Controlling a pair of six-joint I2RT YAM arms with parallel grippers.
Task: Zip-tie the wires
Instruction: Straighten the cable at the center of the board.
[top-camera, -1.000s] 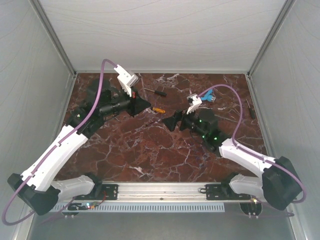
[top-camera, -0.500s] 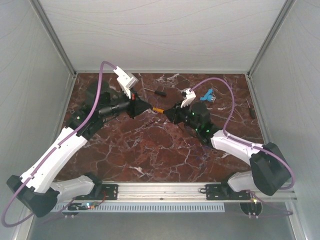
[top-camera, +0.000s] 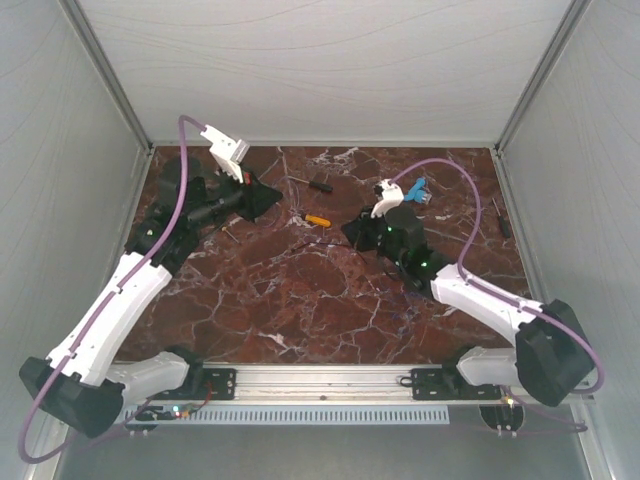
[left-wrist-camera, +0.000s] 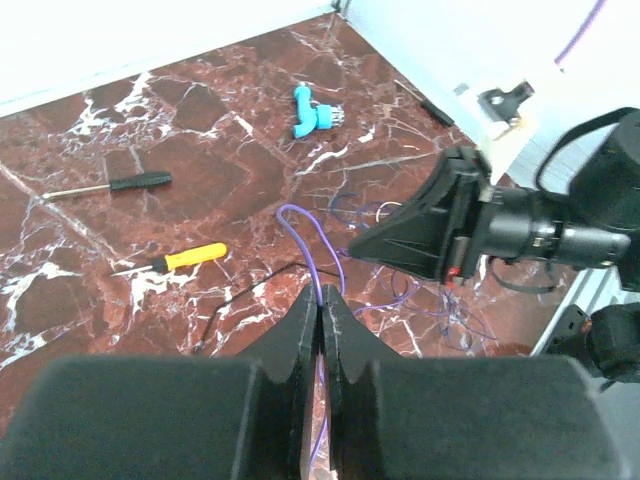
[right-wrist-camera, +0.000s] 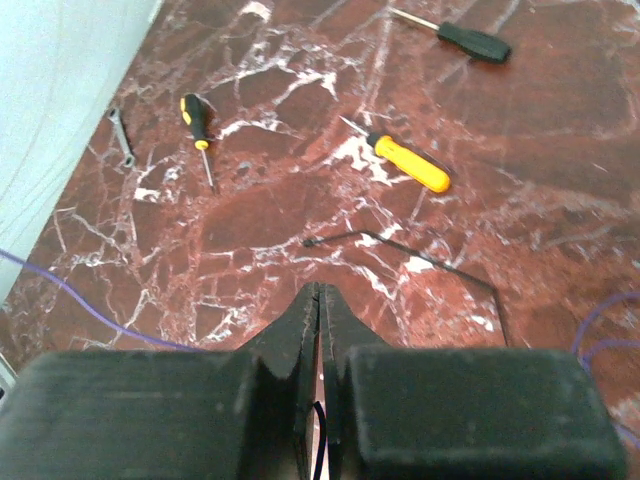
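Observation:
The wires (left-wrist-camera: 440, 318) are hair-thin purple loops on the red marble, under my right gripper (left-wrist-camera: 358, 247) in the left wrist view. One purple loop (left-wrist-camera: 303, 232) rises from the marble into my left gripper (left-wrist-camera: 320, 293), which is shut on it. A strand runs down between the fingers. A black zip tie (right-wrist-camera: 400, 250) lies bent on the marble just ahead of my right gripper (right-wrist-camera: 318, 287). That gripper is shut, with a thin black strand, apparently the tie's tail, pinched deep between its fingers. In the top view my left gripper (top-camera: 277, 197) and right gripper (top-camera: 347, 228) point at each other.
An orange-handled screwdriver (top-camera: 317, 219) and a black one (top-camera: 320, 184) lie between the grippers at the back. A blue plastic piece (top-camera: 417, 190) sits behind the right wrist. A black-and-yellow screwdriver (right-wrist-camera: 197, 115) and a small wrench (right-wrist-camera: 122, 135) lie near the left wall.
My right gripper went from open to shut after reaching left toward the tie, then drew back a little. My left arm pulled back to the left, still shut on the wire.

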